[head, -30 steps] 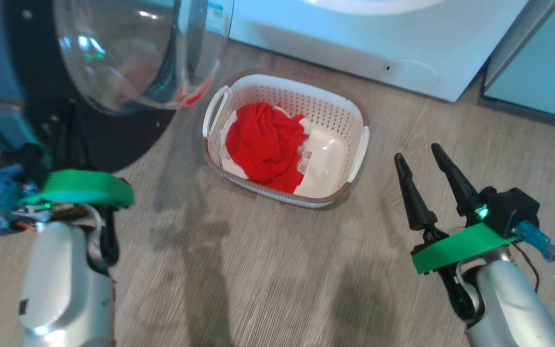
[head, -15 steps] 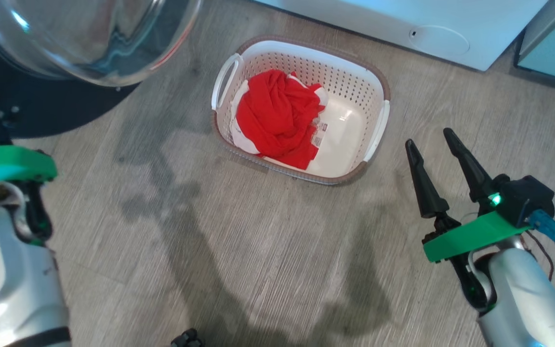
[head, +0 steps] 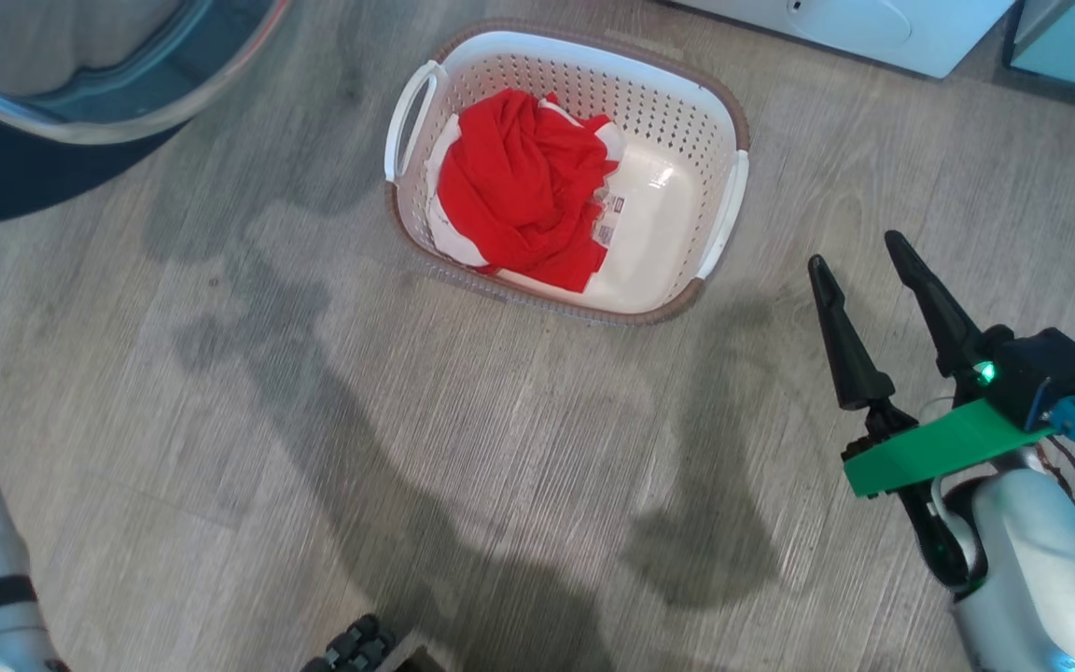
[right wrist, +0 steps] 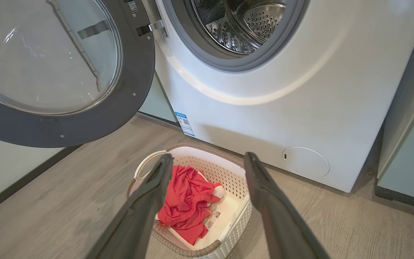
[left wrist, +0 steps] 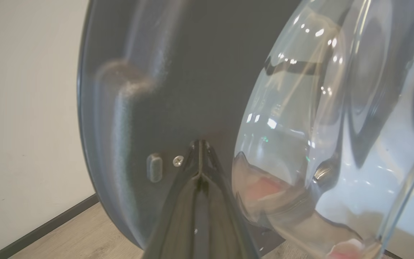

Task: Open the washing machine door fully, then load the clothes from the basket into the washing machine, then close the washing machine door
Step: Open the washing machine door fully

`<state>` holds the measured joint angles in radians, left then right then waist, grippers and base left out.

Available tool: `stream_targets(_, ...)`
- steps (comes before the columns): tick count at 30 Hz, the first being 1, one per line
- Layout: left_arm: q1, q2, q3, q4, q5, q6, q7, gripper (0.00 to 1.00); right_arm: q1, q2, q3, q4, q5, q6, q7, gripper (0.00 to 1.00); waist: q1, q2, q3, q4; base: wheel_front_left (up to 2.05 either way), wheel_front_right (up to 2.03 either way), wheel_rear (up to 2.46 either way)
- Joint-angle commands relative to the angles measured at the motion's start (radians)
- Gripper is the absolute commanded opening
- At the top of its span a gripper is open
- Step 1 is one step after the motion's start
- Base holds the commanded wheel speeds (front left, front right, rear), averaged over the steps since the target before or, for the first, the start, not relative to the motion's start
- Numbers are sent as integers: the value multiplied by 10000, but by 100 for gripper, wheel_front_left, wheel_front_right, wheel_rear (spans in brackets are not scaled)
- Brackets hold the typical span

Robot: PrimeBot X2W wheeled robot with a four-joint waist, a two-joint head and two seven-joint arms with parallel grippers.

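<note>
- The clothes (head: 519, 187), a bright red soft garment over a smaller white cloth, lie heaped in the door-side half of the basket (head: 677, 121). It is a small white perforated plastic basket with a brown rim, standing on the grey wood-look floor (head: 500, 467) just before the big white front-loading washing machine (right wrist: 264, 108).
- The round washing machine door (right wrist: 67, 122), a glossy black rim around a bulging clear glass bowl, hangs swung wide, leaving the grey-ringed drum mouth (right wrist: 235, 63) unobstructed.
- The left gripper (left wrist: 199, 144), its two dark fingers pressed together on nothing, points at the door's black inner face beside a small screw. Whether it touches cannot be told.
- The right gripper (head: 857, 254), jaws spread wide and empty, hovers near the basket's far side from the door, aimed toward it.
- On this evidence the opening step looks all but done and loading comes next. The right gripper would need to dip into the basket and close on the red fabric, catching the white piece too.
</note>
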<state>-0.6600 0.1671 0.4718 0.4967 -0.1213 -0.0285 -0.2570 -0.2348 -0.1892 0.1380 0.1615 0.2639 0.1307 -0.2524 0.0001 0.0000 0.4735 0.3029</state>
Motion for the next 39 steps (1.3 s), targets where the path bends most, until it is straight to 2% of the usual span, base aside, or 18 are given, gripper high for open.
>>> stream_targets(1,-275,752,409,-160,124,-47,-48,0,-23,-59,205,-359,-68,0,-86,100,-1,0,64,-13,0,0,0)
stream_targets(8,-453,804,601,132,380,-64,-48,0,53,-134,174,-427,-39,0,-33,100,-1,0,-21,8,0,0,0)
stream_targets(21,374,413,581,-277,577,-639,-48,0,-123,269,413,-40,212,0,-77,100,-1,0,-1106,-268,0,0,0)
stream_targets(32,2304,-331,-563,-1327,921,-955,-48,0,-133,690,-125,78,268,0,-91,100,-1,0,-2791,-1160,0,0,0)
stream_targets(39,3685,-783,-1258,-2193,841,-997,-48,0,203,944,-239,6,278,0,-92,100,-1,0,-3581,-2088,0,0,0)
